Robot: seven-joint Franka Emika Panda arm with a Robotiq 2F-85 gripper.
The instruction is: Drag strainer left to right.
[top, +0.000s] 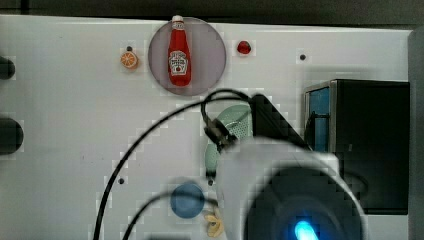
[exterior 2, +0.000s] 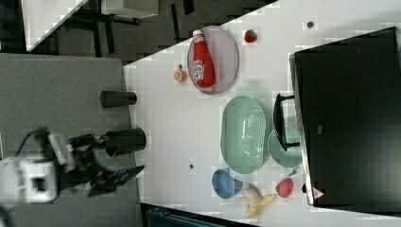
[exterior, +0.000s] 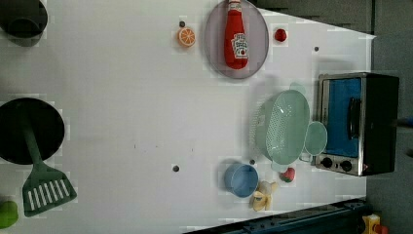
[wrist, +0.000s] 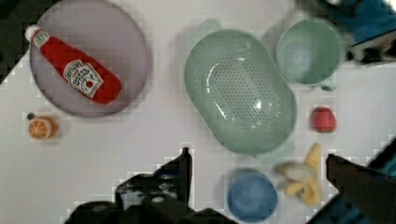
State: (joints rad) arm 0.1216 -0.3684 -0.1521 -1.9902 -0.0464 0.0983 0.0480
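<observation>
The strainer [exterior: 282,126] is a pale green oval colander with a holed basin. It rests on the white table [exterior: 122,97] beside the toaster oven [exterior: 355,122]. The arm covers part of the strainer [top: 235,125] in the top view. It shows whole in the right view [exterior 2: 243,132] and the wrist view [wrist: 240,91]. My gripper [wrist: 264,165] hangs well above the table, open wide with nothing between its fingers [wrist: 184,163]. In the wrist view the strainer lies just past the fingertips, untouched.
A mint mug [exterior: 315,138] touches the strainer on the oven side. A blue bowl [exterior: 241,180], a banana [exterior: 263,197] and a strawberry [exterior: 288,174] lie near one end. A ketchup bottle [exterior: 236,36] lies on a grey plate [exterior: 214,44] past the other end, with an orange slice [exterior: 186,36] nearby.
</observation>
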